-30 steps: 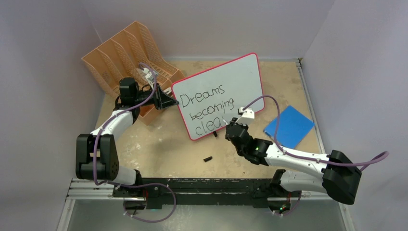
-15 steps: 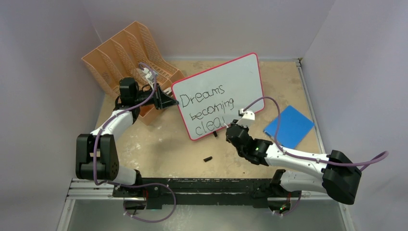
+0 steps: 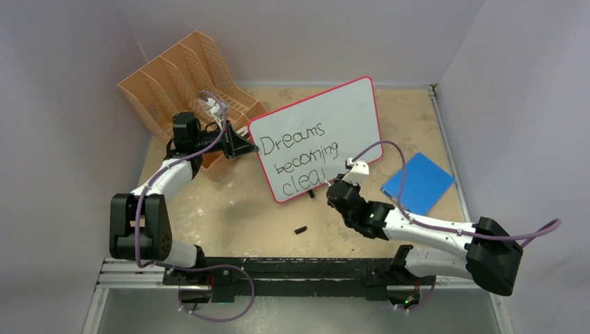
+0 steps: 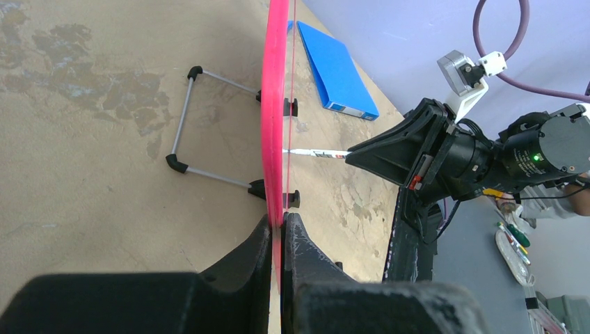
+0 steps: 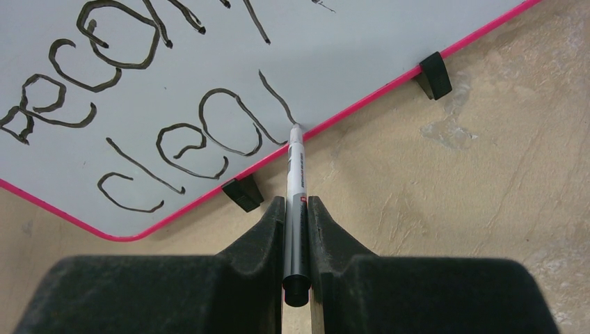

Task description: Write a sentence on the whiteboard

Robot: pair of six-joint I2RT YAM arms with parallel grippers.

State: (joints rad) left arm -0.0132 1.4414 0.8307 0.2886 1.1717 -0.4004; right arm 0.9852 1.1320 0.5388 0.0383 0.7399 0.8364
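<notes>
Left arm (image 3: 161,179) and right arm (image 3: 431,233) bore white shells and black joints; a purple cable (image 3: 380,142) ran along each; fingers (image 5: 259,236) were black wedges.

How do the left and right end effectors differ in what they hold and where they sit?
The left end effector is shut on the pink frame of the whiteboard; the right end effector is shut on a marker. The left sits at the board's left edge, beside the orange file rack; the right is near the middle of its lower edge, marker tip against the board. Both are black and closed.
</notes>
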